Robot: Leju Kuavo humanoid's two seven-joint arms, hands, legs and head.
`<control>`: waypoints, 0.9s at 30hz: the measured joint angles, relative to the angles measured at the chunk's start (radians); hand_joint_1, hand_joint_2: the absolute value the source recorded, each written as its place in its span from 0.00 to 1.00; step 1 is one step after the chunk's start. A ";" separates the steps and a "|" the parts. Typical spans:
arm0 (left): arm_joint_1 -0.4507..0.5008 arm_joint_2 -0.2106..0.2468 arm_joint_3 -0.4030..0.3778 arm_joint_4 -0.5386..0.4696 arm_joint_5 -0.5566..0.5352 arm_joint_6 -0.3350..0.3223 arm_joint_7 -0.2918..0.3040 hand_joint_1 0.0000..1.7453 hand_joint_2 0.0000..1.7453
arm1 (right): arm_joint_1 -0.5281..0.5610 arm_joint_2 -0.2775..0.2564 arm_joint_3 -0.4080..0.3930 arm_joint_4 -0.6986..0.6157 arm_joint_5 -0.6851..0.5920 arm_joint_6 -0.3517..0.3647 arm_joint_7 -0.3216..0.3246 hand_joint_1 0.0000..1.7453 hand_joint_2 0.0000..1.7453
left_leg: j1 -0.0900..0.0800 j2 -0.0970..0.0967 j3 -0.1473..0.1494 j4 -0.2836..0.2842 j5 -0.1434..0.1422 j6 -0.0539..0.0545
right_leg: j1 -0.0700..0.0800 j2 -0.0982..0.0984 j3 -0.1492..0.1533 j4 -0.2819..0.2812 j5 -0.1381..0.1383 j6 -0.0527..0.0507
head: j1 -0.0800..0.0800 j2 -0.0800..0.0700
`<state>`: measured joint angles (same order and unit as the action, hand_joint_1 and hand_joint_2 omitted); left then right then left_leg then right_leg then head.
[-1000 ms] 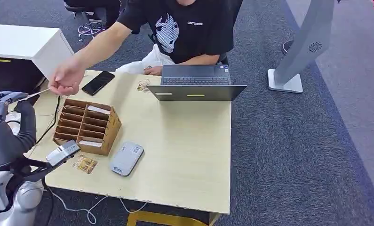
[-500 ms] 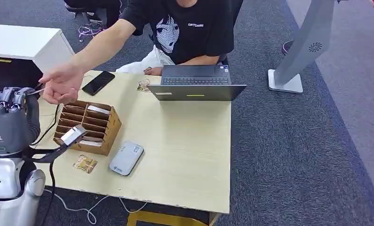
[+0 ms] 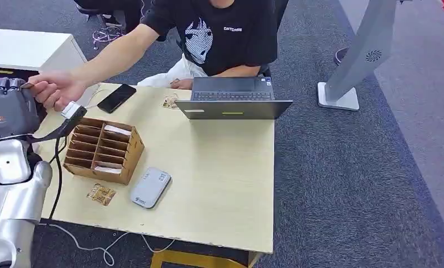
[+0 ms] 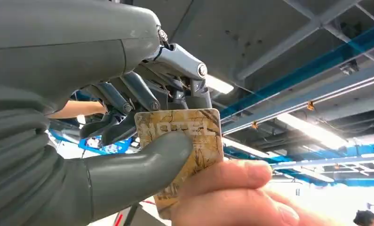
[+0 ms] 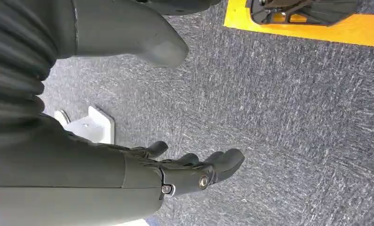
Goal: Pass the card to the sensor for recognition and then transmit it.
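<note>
A gold card [image 4: 189,136] printed HOTEL is pinched between the thumb and dark fingers of my left hand [image 4: 109,160]. A person's fingers [image 4: 232,188] grip the same card at its other end. In the head view my left hand [image 3: 10,106] is raised at the table's far left, and the person's hand [image 3: 55,89] meets it. The grey card sensor [image 3: 151,187] lies on the table near the front edge, well away from the card. My right hand [image 5: 185,172] hangs over the carpet with fingers apart, holding nothing.
A brown compartment box [image 3: 102,149] with cards stands beside my left arm. Another gold card [image 3: 101,194] lies in front of it. A black phone [image 3: 116,97] and an open laptop [image 3: 233,99] sit at the far side, where the person is seated. Cables trail off the left edge.
My left arm has moved lower and farther from me with the card. The person's hand has followed to the left and now holds the card's end.
</note>
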<state>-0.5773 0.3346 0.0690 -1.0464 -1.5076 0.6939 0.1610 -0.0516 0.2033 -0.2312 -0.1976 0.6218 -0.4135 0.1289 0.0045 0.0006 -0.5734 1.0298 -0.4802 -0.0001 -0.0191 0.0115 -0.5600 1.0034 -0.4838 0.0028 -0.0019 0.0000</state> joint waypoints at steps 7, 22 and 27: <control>-0.009 0.000 0.000 0.032 0.000 0.000 0.000 1.00 1.00 | 0.000 0.000 -0.002 0.000 0.000 0.000 0.000 0.00 1.00 | 0.000 0.005 -0.001 0.000 0.000 0.000 | 0.000 0.005 -0.003 0.000 0.000 0.000 | 0.000 0.000; -0.036 -0.013 -0.002 0.048 0.012 0.000 -0.038 1.00 1.00 | 0.000 -0.003 -0.022 0.000 -0.006 -0.009 -0.007 0.00 1.00 | 0.000 0.016 -0.001 0.000 -0.003 -0.001 | 0.000 0.017 -0.006 0.000 0.001 0.000 | 0.000 0.000; -0.040 -0.047 -0.002 0.048 0.011 0.001 -0.048 1.00 1.00 | 0.002 -0.012 -0.039 0.000 -0.021 -0.012 -0.017 0.00 1.00 | 0.000 0.016 -0.001 0.000 -0.004 -0.001 | 0.000 0.017 -0.006 0.000 0.000 0.000 | 0.000 0.000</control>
<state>-0.6177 0.2880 0.0671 -0.9983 -1.4965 0.6950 0.1133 -0.0492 0.1911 -0.2704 -0.1976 0.6012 -0.4257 0.1122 0.0044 0.0167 -0.5744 1.0297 -0.4845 -0.0009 -0.0191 0.0284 -0.5664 1.0035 -0.4833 0.0024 -0.0019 0.0000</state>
